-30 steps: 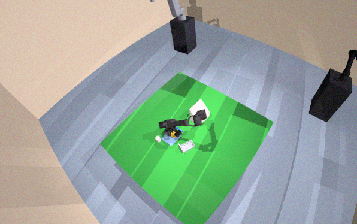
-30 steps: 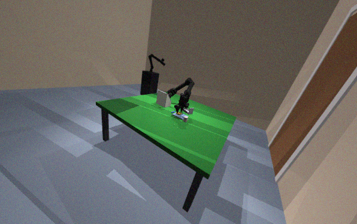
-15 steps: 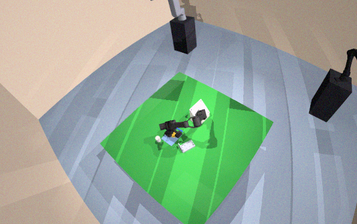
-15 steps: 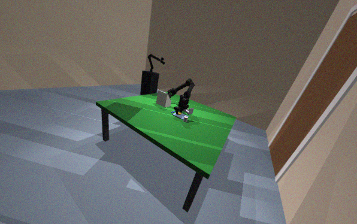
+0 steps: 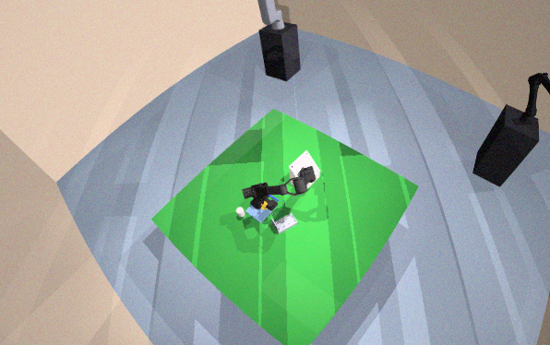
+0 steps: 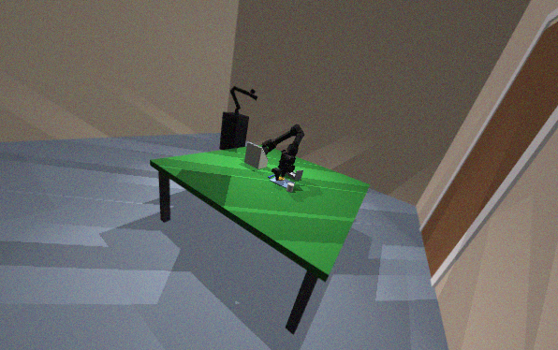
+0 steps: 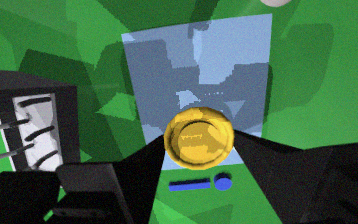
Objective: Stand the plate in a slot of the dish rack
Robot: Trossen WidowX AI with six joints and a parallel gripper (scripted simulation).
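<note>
The yellow round plate [image 5: 264, 206] [image 6: 282, 179] [image 7: 199, 142] lies flat, low over the blue mat [image 5: 257, 216] [image 7: 240, 42], near its edge. My gripper [image 5: 263, 203] [image 7: 197, 135] points down with one finger on each side of the plate. In the wrist view both fingertips meet the rim at opposite sides, and the gripper looks shut on the plate across its width. No gap under the plate can be made out. The dish rack [image 5: 286, 223] [image 6: 299, 175] [image 7: 66, 132], grey and white with dark rails, stands beside the mat, at the left in the wrist view. Its slots look empty.
A white cup [image 5: 240, 212] [image 6: 290, 187] [image 7: 276, 2] stands by the mat's far side. A blue spoon-like piece [image 5: 273, 197] [image 7: 190, 185] lies beside the mat's near edge. A pale slanted block [image 5: 304, 160] [image 6: 255, 155] stands by the arm's base.
</note>
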